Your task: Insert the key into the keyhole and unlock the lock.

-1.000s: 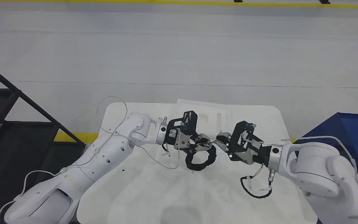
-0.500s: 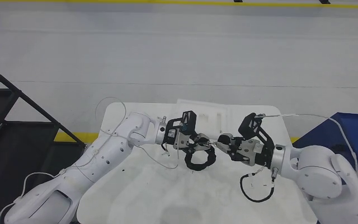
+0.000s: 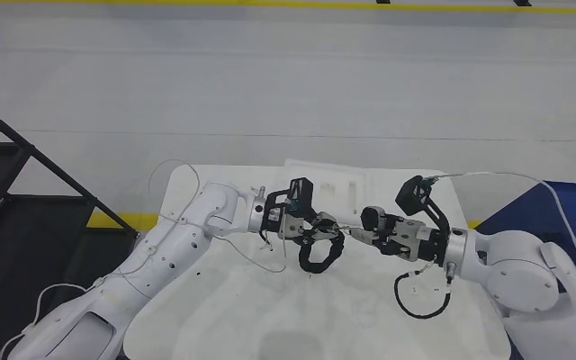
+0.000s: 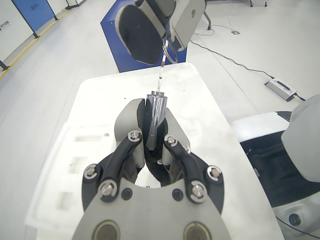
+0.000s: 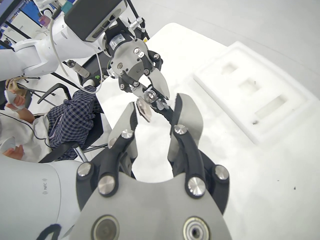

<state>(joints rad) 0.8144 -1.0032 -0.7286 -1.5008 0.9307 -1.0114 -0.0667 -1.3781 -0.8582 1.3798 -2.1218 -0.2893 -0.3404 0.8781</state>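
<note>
The left claw [image 4: 155, 106] is clamped on the lock [image 4: 157, 119]. The lock's chrome barrel runs along the fingers, with the keyhole end pointing straight out past the tips. The key [image 4: 161, 73] stands just beyond those tips, its blade slightly tilted but nearly in line with the barrel. Its tip meets the keyhole end, but how deep it sits cannot be told.

The right claw [image 5: 157, 103] faces the left one head-on with its fingers apart. The key's flat head lies beside one finger and clear of the other.

The left wrist view shows a key ring [image 4: 171, 52] hanging at the right claw's tips. The top view shows the lock's black cable [image 3: 317, 259] looped just beside the left claw.

Below both claws lies the white counter [image 3: 270, 306], with a foam tray [image 5: 252, 93] off to one side and pale grey floor [image 3: 288, 81] beyond.
</note>
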